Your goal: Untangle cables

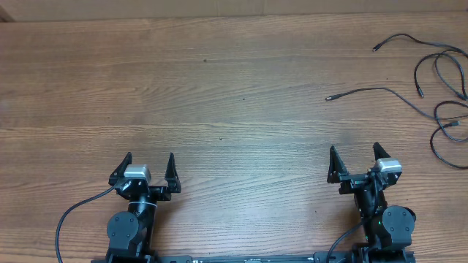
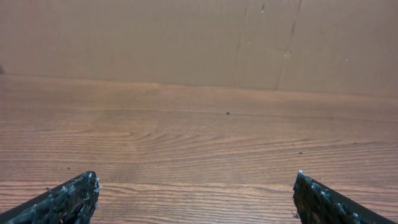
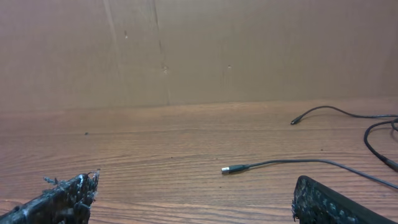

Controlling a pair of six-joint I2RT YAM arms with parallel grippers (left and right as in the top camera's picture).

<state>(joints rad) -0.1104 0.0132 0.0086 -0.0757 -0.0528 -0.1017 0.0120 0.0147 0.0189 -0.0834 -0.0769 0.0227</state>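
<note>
while left pincer [image 1: 150,157], right pincer [image 1: 355,148] gape, cables [image 1: 373,89] far-right — apart

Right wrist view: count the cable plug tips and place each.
2. The nearer plug tip lies centre; the farther plug tip lies back right. Others may sit out of frame.

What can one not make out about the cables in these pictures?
- Overhead: the cables leave the right edge, so the tangle is cut off.
- Overhead: the plug tips are too small to identify.
- Right wrist: the cables are cut off at the right edge.
- Left wrist: shows no cable.
</note>
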